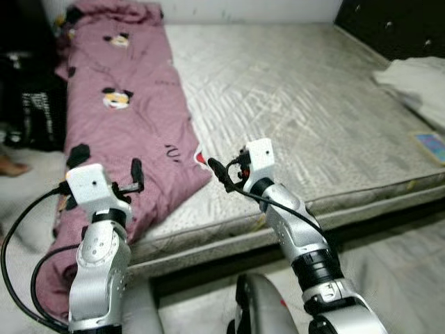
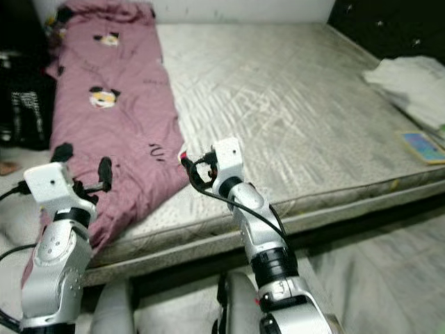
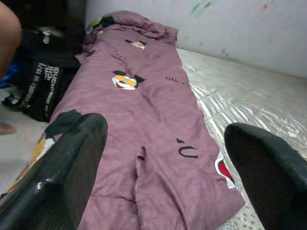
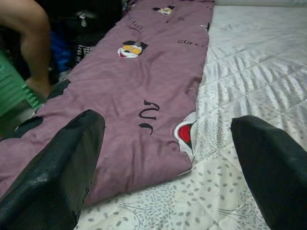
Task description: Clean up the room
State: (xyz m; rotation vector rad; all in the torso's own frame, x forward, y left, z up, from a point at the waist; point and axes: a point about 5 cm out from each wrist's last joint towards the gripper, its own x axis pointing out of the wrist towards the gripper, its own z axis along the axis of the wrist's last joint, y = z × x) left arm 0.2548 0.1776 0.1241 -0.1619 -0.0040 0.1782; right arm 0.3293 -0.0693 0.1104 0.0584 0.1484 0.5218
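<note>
Both hands are raised with fingers spread apart, holding nothing: the left hand [image 1: 137, 175] over the one purple blanket's [image 1: 132, 125] near end, the right hand [image 1: 221, 172] just beside its corner. The blanket lies lengthwise along the left side of the one bare mattress [image 1: 299, 104].

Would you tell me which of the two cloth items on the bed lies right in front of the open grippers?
The purple cartoon-print blanket, stretched along the mattress's left side before the left gripper and right gripper. The white cloth sits crumpled at the far right edge.
</note>
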